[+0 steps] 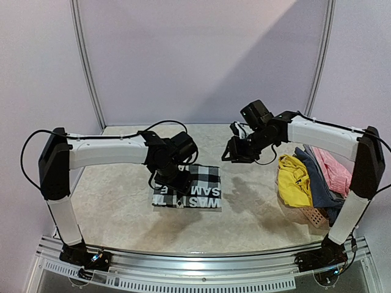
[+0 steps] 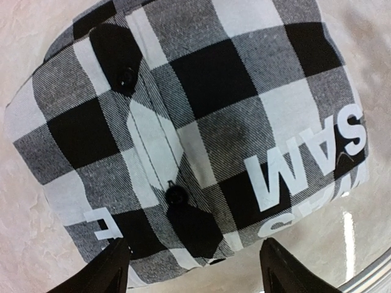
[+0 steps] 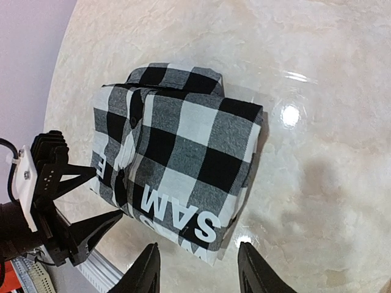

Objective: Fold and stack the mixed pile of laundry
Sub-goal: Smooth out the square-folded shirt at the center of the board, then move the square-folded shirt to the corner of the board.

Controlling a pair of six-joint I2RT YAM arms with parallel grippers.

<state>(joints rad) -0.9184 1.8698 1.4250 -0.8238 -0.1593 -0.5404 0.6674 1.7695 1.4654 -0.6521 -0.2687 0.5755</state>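
A black-and-white checked shirt (image 1: 194, 187) lies folded into a compact rectangle on the table, white lettering along its near edge. My left gripper (image 1: 166, 184) hovers over the shirt's left near corner. In the left wrist view, the shirt (image 2: 201, 122) fills the frame and the left gripper (image 2: 195, 271) is open with nothing between its fingers. My right gripper (image 1: 228, 154) hangs in the air to the right of the shirt, open and empty. From that wrist, the shirt (image 3: 177, 165) lies beyond the right gripper (image 3: 201, 274). The rest of the pile sits at the far right: yellow (image 1: 293, 180), blue-grey (image 1: 315, 177) and pink (image 1: 335, 168) garments.
A small salmon perforated basket (image 1: 314, 217) sits under the near edge of the pile, by the right arm's base. The metal rail (image 1: 201, 259) runs along the table's near edge. The left gripper's fingers (image 3: 67, 207) show at the left of the right wrist view.
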